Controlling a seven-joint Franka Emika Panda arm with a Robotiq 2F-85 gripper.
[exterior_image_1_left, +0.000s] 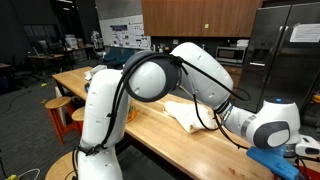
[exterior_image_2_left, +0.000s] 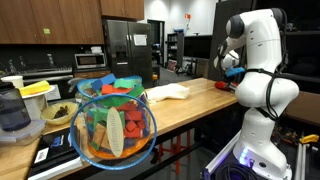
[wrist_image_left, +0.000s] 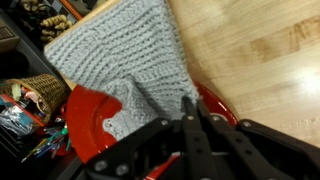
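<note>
Pinching knit cloth (wrist_image_left: 125, 60), seemingly, over red plate (wrist_image_left: 88, 120)

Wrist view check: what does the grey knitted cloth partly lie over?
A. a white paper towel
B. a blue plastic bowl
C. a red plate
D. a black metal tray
C: the grey knitted cloth runs from the light wooden tabletop onto the round red plate and covers part of it, just ahead of the shut end effector.

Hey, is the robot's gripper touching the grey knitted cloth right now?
Touching. The wrist view shows the gripper shut on the lower edge of the grey knitted cloth, which lies partly over a red plate.
</note>
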